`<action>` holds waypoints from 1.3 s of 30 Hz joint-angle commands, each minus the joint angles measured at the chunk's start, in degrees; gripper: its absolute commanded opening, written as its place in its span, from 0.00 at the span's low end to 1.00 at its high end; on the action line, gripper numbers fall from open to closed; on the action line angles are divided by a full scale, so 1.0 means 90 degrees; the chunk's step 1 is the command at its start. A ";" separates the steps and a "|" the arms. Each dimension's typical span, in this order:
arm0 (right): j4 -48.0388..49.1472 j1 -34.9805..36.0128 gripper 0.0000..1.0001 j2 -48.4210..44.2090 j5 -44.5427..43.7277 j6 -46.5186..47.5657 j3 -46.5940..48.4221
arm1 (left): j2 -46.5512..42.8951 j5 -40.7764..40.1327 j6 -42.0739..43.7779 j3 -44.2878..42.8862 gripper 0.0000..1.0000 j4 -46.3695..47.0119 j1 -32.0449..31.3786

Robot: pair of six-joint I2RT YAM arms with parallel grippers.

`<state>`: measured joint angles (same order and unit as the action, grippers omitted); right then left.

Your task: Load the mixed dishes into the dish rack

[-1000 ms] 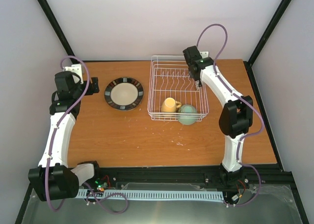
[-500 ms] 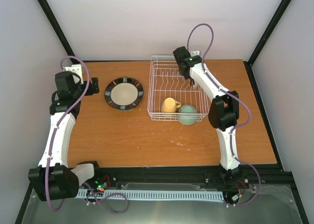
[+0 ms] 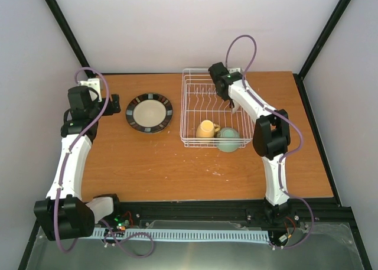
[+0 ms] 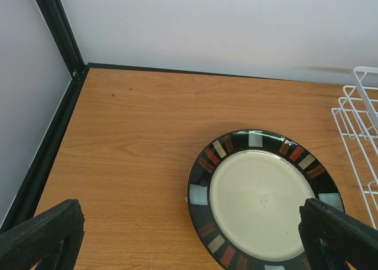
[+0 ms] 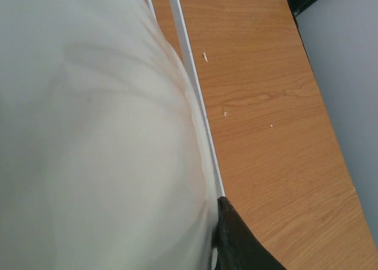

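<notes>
Top external: my left tool (image 3: 112, 104) is spread wide next to the dark-rimmed plate (image 3: 149, 111), which lies flat on the tabletop (image 3: 177, 169). The mug (image 3: 205, 129) and bowl (image 3: 227, 139) sit in the rack's (image 3: 198, 101) near end. My right tool (image 3: 231, 102) is over the rack's back. Can't tell its grip, since a white blur (image 5: 88, 134) fills its wrist cam.
</notes>
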<state>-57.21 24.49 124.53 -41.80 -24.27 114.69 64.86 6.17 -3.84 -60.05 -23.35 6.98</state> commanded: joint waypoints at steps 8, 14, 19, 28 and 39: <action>-0.0840 -0.0072 0.65 -0.0164 0.0217 -0.0096 -0.0058 | -0.0034 -0.0246 0.0163 -0.0149 1.00 -0.0088 -0.0092; -0.0588 -0.0066 0.68 -0.0734 -0.0368 -0.0196 -0.0344 | -0.0019 -0.0376 0.0172 -0.0158 1.00 -0.0120 -0.0105; -0.0103 -0.0075 0.70 -0.1389 -0.0814 -0.0039 -0.0627 | -0.0047 -0.0550 0.0182 -0.0267 1.00 -0.0211 -0.0102; 0.0153 -0.0084 0.74 -0.1386 -0.0271 0.0249 -0.0711 | -0.0030 -0.0657 0.0154 -0.0186 1.00 -0.0264 -0.0103; 0.0061 -0.0092 0.83 -0.1445 -0.0043 0.0308 -0.0510 | 0.0018 -0.0803 0.0172 -0.0154 1.00 -0.0263 -0.0105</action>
<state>-56.97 24.10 113.93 -40.73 -21.82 108.73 64.88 -0.08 -3.38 -60.25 -25.08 6.39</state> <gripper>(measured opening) 0.808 0.997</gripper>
